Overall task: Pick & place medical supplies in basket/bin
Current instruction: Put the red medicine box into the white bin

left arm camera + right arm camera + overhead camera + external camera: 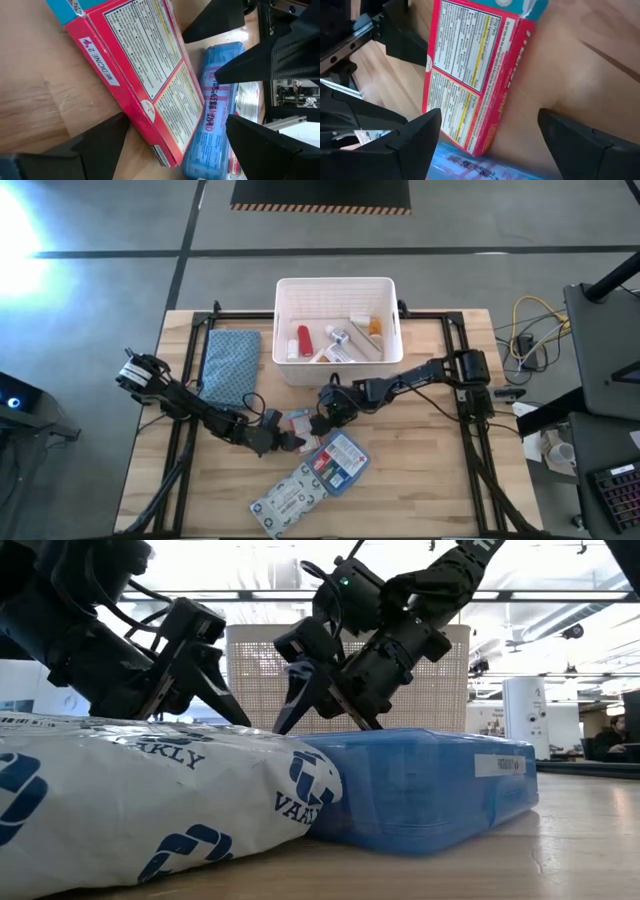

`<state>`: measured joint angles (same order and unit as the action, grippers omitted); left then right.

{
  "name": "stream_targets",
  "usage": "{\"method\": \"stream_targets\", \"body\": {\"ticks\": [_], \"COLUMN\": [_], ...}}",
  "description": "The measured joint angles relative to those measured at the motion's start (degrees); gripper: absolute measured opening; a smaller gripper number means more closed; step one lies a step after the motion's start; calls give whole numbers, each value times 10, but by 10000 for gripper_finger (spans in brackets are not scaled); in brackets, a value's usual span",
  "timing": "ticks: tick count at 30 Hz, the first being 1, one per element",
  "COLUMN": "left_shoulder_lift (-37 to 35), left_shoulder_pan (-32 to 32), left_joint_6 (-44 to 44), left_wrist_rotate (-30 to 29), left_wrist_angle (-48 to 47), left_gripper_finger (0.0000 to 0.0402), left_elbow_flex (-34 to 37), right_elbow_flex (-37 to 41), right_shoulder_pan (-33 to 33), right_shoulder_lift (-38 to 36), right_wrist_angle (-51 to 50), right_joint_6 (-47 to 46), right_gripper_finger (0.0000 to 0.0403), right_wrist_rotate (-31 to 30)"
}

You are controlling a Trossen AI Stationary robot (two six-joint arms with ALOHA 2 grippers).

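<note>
I've got both arms down low over the middle of the bench (pixel 430 480), closing in from either side on the red-white packet (pixel 297 421), a flat red box with a white printed label lying on the wood just in front of the white bin (pixel 385 360). My left gripper (pixel 285 442) sits at the packet's near-left side, and in the left wrist view the packet (pixel 145 75) lies out ahead of the spread fingers (pixel 95 145), reaching down between them but clamped by neither, so those jaws are open. My right gripper (pixel 325 418) comes in from the right, and in the right wrist view the packet (pixel 470 75) lies ahead of that gripper's gap too, fingers (pixel 400 145) wide apart, open as well, nothing held. Just nearer the front edge lies the blue-red packet (pixel 338 462), its clear blue wrap touching the red box's end in the wrist views, and beyond it toward the front edge the grey-white patterned flat pack (pixel 290 500). The bin already holds a red tube (pixel 304 338) and other small supplies, and the blue-grey folded cloth (pixel 230 365) lies left of the bin.
</note>
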<state>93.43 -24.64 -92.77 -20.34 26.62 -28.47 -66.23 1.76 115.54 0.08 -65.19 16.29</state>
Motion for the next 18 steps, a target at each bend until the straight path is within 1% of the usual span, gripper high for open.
{"method": "stream_targets", "body": {"ticks": [5, 10, 18], "left_shoulder_lift": [1, 3, 3], "left_shoulder_pan": [3, 8, 15], "left_joint_6": [2, 60, 152], "left_wrist_rotate": [-2, -4, -26], "left_wrist_angle": [-10, -16, -9], "left_gripper_finger": [322, 322, 322], "left_elbow_flex": [-14, -37, -71], "right_elbow_flex": [0, 0, 0], "right_shoulder_pan": [2, 2, 8], "right_shoulder_lift": [3, 3, 3], "right_wrist_angle": [24, 27, 36], "right_joint_6": [-9, -4, 15], "right_gripper_finger": [327, 327, 327], "right_wrist_rotate": [-13, -15, -13]}}
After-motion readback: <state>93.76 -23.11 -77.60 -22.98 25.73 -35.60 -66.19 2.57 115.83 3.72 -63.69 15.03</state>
